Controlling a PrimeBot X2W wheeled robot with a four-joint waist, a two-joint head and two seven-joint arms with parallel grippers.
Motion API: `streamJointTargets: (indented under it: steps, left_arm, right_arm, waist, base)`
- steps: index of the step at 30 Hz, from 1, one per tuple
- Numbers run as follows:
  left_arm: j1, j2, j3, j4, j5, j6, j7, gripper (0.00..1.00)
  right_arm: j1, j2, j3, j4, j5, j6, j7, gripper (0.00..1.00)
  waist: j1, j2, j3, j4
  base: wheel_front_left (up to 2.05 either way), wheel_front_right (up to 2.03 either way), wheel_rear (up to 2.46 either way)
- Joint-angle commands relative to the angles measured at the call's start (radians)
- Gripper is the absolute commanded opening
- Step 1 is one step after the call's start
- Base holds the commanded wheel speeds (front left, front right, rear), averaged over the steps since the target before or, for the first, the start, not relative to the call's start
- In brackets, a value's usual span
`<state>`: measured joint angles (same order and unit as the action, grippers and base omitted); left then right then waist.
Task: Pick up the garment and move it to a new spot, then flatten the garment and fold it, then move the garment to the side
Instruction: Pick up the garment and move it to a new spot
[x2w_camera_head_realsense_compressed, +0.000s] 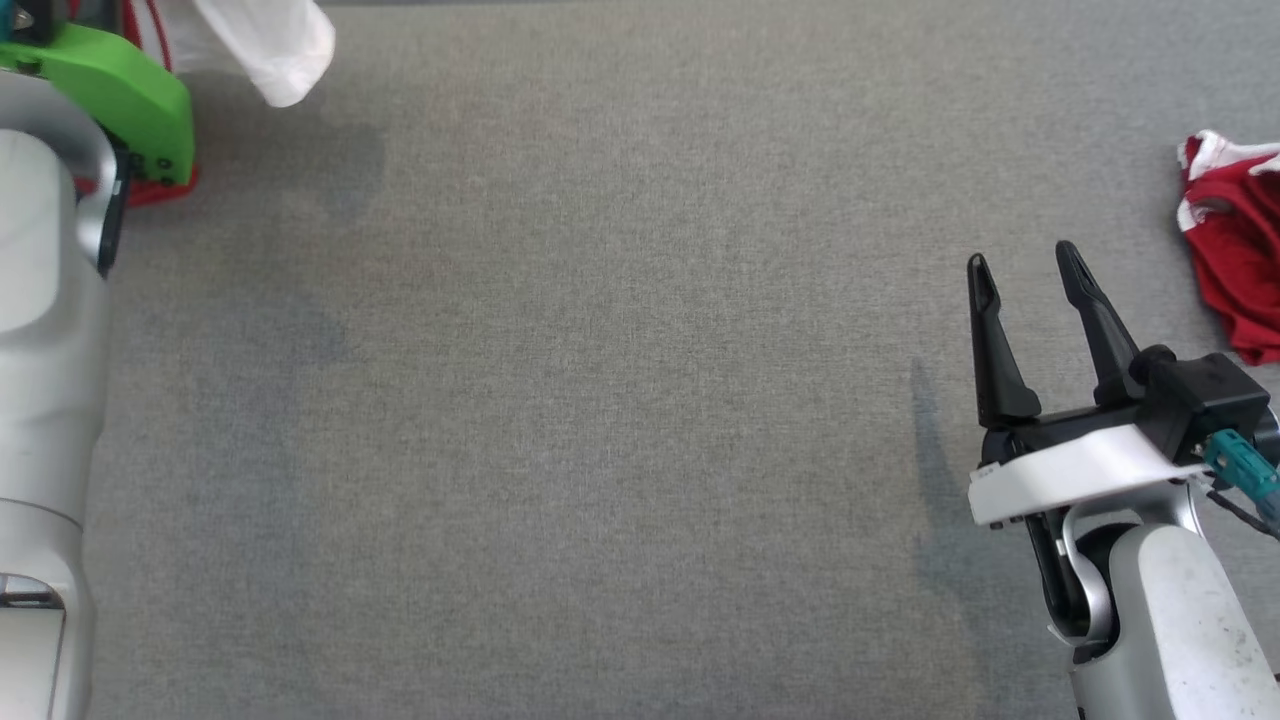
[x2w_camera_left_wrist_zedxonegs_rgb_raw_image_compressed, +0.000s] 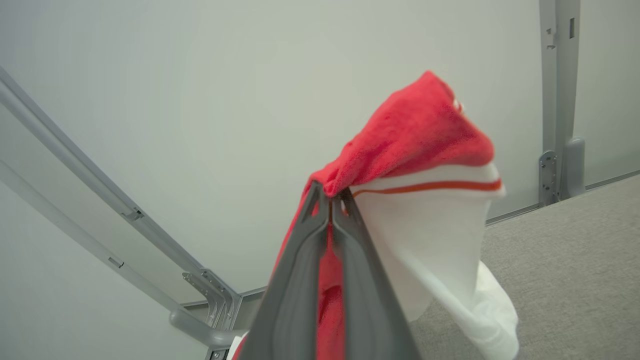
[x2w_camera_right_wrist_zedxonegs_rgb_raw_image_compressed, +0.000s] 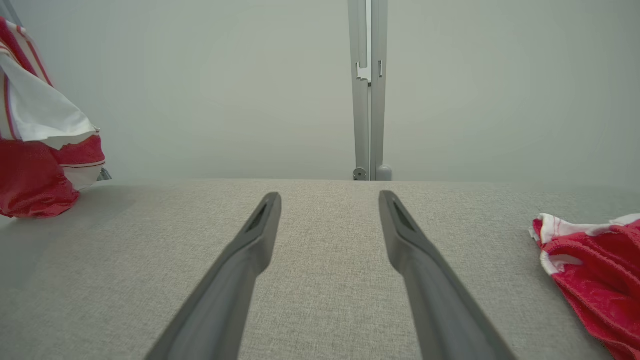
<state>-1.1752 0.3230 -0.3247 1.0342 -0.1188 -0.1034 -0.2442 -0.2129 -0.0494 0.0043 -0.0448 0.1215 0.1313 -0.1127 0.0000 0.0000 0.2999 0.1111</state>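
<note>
Head view: the garment (x2w_camera_head_realsense_compressed: 275, 50) is a pale flap at the upper left, cut off by the top edge. A strip of red shows under the green wrist cover (x2w_camera_head_realsense_compressed: 120, 95). The pale left forearm (x2w_camera_head_realsense_compressed: 40, 350) runs down the left edge. At the lower right, the right fingers (x2w_camera_head_realsense_compressed: 1000, 340) stand wide apart with nothing between them. A second garment (x2w_camera_head_realsense_compressed: 1235, 250), red with white trim, lies crumpled on the grey fabric bench (x2w_camera_head_realsense_compressed: 600, 400) and is cut by the right edge. That makes two garments.

Left wrist view: the left fingers (x2w_camera_left_wrist_zedxonegs_rgb_raw_image_compressed: 300, 280) are pressed together on a red fold of the garment (x2w_camera_left_wrist_zedxonegs_rgb_raw_image_compressed: 415, 130). White cloth with one red stripe hangs at the right and is blurred lower down. Behind are a plain pale wall (x2w_camera_left_wrist_zedxonegs_rgb_raw_image_compressed: 200, 100) and a grey upright post (x2w_camera_left_wrist_zedxonegs_rgb_raw_image_compressed: 560, 75).

Right wrist view: both right fingers (x2w_camera_right_wrist_zedxonegs_rgb_raw_image_compressed: 250, 250) are spread over bare bench (x2w_camera_right_wrist_zedxonegs_rgb_raw_image_compressed: 325, 300). The held garment (x2w_camera_right_wrist_zedxonegs_rgb_raw_image_compressed: 40, 150) hangs at the upper left, cut by the edge; I cannot tell whether it touches the bench. The second garment (x2w_camera_right_wrist_zedxonegs_rgb_raw_image_compressed: 595, 265) lies at the lower right, partly out of frame.
</note>
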Motion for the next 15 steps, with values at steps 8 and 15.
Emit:
streamJointTargets:
  steps: [8,15]
  left_arm:
    - [0.012,-0.084,-0.118,-0.208,-0.035,-0.026,0.006,0.0]
    - [0.067,-0.158,-0.208,-0.479,-0.159,-0.027,0.063,0.0]
  right_arm:
    - [0.071,-0.002,-0.036,0.051,0.04,-0.001,-0.038,1.0]
    - [0.1,-0.002,-0.051,0.069,0.062,-0.001,-0.056,1.0]
  waist:
    - [0.0,0.0,-0.219,-0.114]
    - [0.0,0.0,-0.222,-0.174]
  base:
    - [0.0,0.0,0.0]
    - [0.0,0.0,0.0]
